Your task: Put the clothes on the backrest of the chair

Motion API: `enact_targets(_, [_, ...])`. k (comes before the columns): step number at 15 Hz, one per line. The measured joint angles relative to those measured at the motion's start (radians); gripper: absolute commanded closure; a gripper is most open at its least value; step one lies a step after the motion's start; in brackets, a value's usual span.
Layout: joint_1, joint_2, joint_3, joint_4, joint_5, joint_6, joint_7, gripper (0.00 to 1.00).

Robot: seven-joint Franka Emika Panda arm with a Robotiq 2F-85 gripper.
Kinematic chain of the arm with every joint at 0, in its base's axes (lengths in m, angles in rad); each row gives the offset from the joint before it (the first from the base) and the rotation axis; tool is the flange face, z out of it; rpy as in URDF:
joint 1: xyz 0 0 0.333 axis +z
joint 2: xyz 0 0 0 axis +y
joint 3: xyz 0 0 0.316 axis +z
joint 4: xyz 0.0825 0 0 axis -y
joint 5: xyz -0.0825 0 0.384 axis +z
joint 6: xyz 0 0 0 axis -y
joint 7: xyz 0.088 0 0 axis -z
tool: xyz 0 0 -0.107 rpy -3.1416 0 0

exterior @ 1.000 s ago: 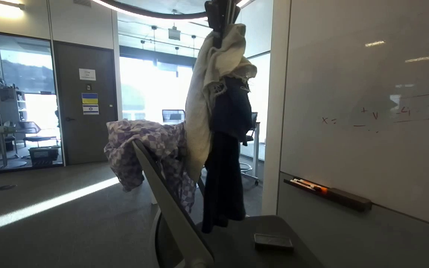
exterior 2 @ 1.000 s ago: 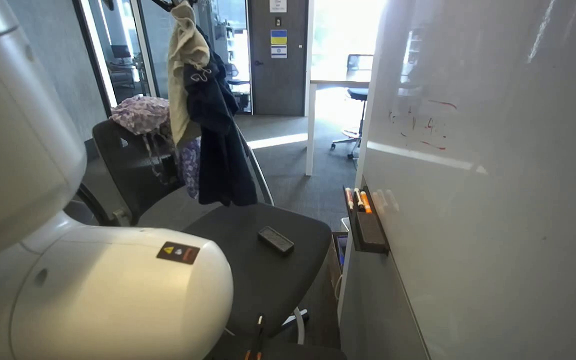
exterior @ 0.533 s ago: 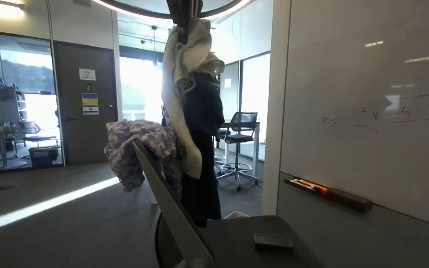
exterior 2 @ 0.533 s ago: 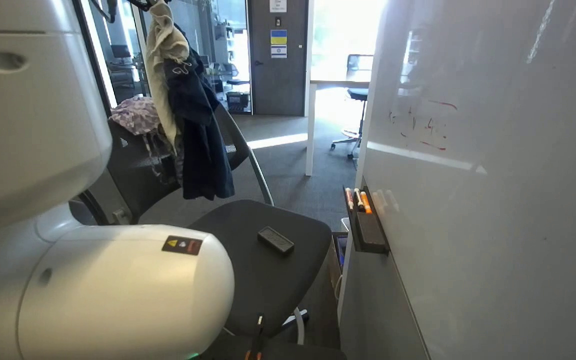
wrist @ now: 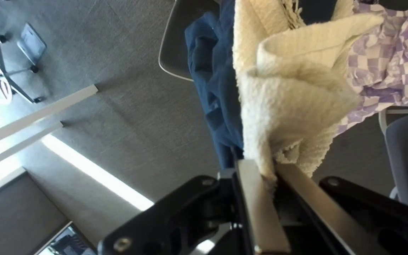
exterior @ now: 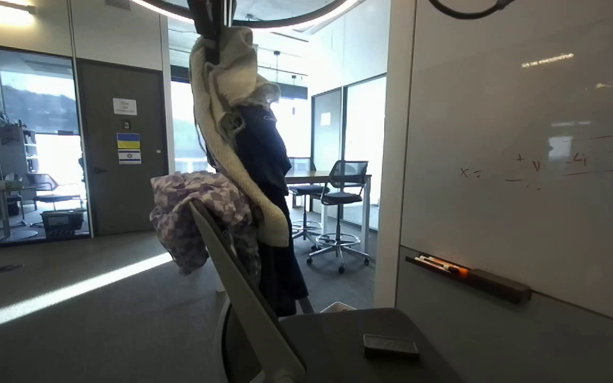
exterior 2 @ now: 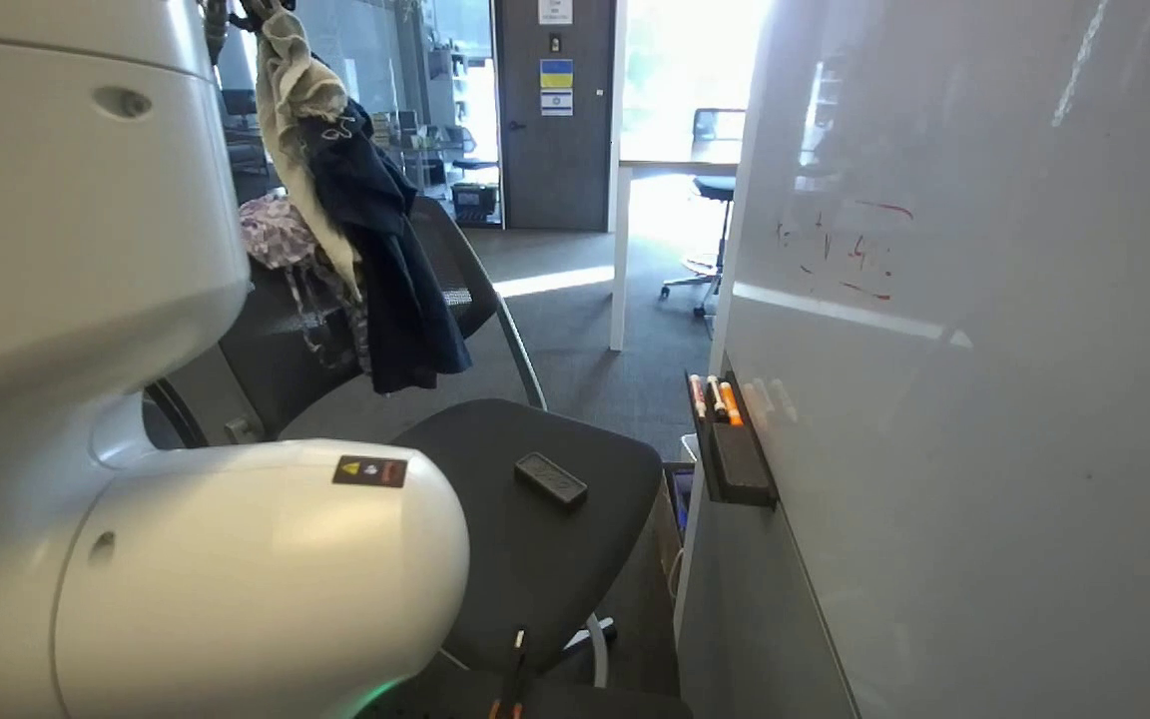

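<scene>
My gripper (wrist: 266, 168) is shut on a bunched end of the cream cloth (wrist: 289, 95). The cream cloth (exterior: 232, 74) hangs down in both exterior views, its lower part slanting beside the backrest. A navy cloth (exterior: 264, 143) hangs with it; I cannot tell whether the two are joined. It shows on the left in the wrist view (wrist: 218, 88). A purple checked cloth (exterior: 205, 194) is draped over the chair's backrest (exterior 2: 445, 260), below and beside the held clothes. In an exterior view the gripper (exterior 2: 261, 12) is at the top edge, partly cut off.
A dark eraser (exterior 2: 550, 479) lies on the chair seat (exterior 2: 495, 539). A whiteboard (exterior: 519, 175) with a marker tray (exterior 2: 743, 459) stands to the right. The white arm (exterior 2: 266, 569) hides part of the chair. Another chair (exterior: 341, 197) stands farther back.
My gripper has moved left in both exterior views with the cream and navy cloths, over the backrest. Their lower ends lag and now slant. The purple checked cloth stays on the backrest.
</scene>
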Motion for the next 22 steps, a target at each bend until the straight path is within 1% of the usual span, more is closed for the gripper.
enact_targets(2, [0.012, 0.042, 0.003, 0.031, 0.049, 0.002, -0.079, 0.96])
enact_targets(5, [0.011, 0.101, 0.007, 0.06, 0.129, 0.001, -0.191, 0.96])
enact_targets(9, [-0.011, 0.161, 0.007, 0.082, 0.216, 0.002, -0.303, 0.96])
enact_targets(13, [-0.024, 0.192, 0.009, 0.098, 0.308, 0.0, -0.4, 0.96])
enact_targets(15, [-0.022, 0.204, 0.021, 0.107, 0.329, -0.006, -0.435, 0.96])
enact_targets(19, [-0.002, 0.227, 0.043, 0.125, 0.333, -0.039, -0.478, 0.96])
enact_targets(22, [0.019, 0.266, 0.043, 0.151, 0.333, -0.075, -0.49, 0.96])
